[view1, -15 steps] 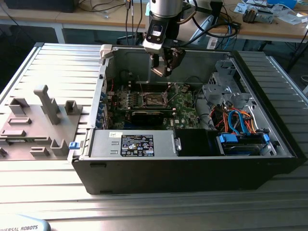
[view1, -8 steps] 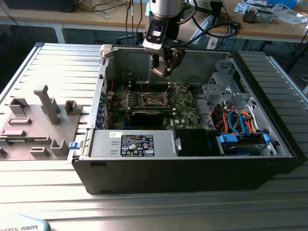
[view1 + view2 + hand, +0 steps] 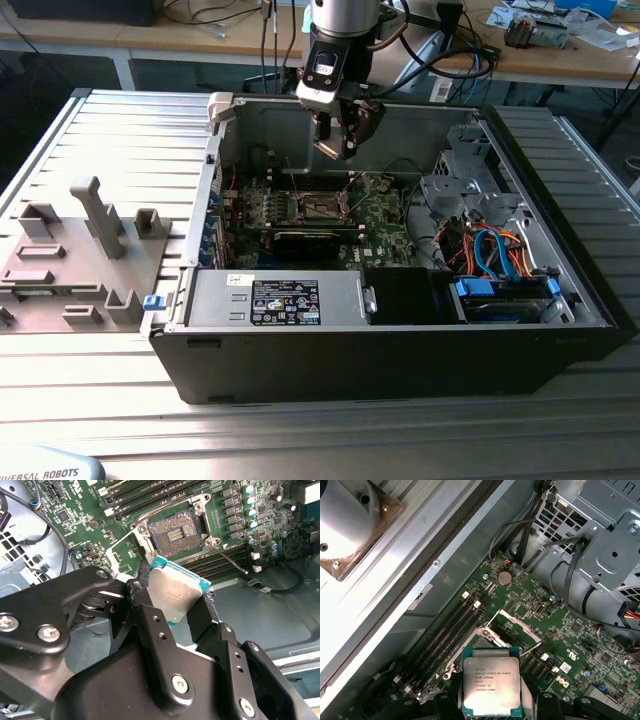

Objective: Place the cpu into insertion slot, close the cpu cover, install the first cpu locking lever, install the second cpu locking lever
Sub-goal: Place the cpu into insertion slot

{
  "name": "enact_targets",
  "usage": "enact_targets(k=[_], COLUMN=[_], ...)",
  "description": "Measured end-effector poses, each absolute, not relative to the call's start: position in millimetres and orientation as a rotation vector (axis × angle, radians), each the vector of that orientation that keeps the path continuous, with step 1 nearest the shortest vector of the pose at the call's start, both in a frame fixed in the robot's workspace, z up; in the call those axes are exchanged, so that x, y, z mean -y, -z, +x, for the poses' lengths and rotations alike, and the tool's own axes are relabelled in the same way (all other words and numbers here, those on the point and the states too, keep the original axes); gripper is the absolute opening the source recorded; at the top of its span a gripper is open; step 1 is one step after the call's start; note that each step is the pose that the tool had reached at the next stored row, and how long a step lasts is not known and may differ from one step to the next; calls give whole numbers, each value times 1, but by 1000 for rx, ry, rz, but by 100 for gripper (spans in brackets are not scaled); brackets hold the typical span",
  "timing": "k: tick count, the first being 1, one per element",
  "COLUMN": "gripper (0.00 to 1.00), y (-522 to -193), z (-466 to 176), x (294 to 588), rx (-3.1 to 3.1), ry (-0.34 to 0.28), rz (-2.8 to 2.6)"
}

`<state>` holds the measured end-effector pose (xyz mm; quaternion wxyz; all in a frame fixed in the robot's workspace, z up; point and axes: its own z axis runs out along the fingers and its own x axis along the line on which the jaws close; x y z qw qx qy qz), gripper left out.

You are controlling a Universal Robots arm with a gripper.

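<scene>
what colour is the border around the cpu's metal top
Green, on the cpu; shows best in the first wrist view.

**You're in a robotics lab set up for computer assembly**

In the exterior view, your work surface is a slatted aluminium table [image 3: 130, 130]. At its centre lies an open desktop computer case [image 3: 400, 360] with its motherboard [image 3: 380, 215] bared. At nine o'clock from the case sits a grey fixture plate [image 3: 70, 250] of upright part holders. At twelve o'clock the robot arm [image 3: 340, 30] hangs over the case, its gripper [image 3: 340, 148] pinching the cpu [image 3: 492, 687]. Beyond, from eleven to one o'clock, wooden workbenches [image 3: 180, 38] carry trailing cables [image 3: 215, 12] and loose hardware [image 3: 530, 30].
</scene>
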<state>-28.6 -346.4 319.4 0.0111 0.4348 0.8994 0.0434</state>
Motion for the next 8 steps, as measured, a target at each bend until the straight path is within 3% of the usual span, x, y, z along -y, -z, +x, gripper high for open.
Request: enact_targets(k=[8], gripper=[54], y=[-319], z=[-29], x=[346], rx=[-2803], ry=[-135], rz=[1362])
